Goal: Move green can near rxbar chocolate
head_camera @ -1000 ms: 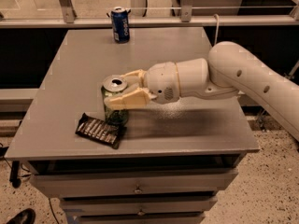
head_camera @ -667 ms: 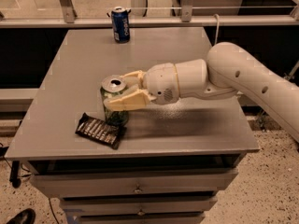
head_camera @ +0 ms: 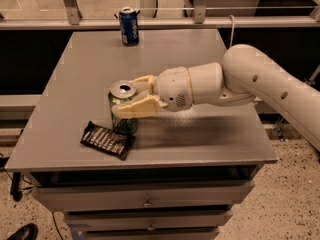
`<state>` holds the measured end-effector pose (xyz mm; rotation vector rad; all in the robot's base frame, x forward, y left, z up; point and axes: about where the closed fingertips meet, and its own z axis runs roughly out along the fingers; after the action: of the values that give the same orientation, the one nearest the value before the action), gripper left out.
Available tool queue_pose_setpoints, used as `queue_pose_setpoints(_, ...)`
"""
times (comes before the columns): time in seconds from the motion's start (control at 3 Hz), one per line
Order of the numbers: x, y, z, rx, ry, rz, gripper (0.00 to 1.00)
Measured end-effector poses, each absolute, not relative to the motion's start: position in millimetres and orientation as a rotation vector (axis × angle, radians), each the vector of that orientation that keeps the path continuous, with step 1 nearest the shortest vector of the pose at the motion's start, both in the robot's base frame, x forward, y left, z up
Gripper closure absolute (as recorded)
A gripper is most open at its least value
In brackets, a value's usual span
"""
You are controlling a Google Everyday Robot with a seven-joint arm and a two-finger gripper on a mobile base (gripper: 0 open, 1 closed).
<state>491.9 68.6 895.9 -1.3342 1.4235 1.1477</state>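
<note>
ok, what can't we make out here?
Camera view:
- green can lettering: the tool, opening round the can near the table's front edge, covers it with its near finger.
- can touching bar or just beside: can't tell, dark on dark.
- arm beyond elbow: cut off by right edge.

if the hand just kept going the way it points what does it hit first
The green can: the hand, over the front left of the table, has it between its fingers. Beyond the can the way toward the left edge looks free, though depth is unclear.

High front view onto table point(head_camera: 90, 64); gripper point(head_camera: 126, 98) mid-frame at green can point(head_camera: 125, 125).
</note>
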Motion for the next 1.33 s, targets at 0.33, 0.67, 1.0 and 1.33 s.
queue_pose_setpoints(0.33,491.9,68.6,896.1,-1.334,1.423,1.148,0.15)
queue_pose_setpoints(0.67,489.7,70.8,889.1,-1.384,1.394,1.148,0.0)
queue_pose_setpoints(1.0,488.8,70.3,884.1,-1.416,1.371,1.146,0.0)
queue_pose_setpoints(1.33,498.4,55.3,877.2,-1.434,1.374,1.109,0.0)
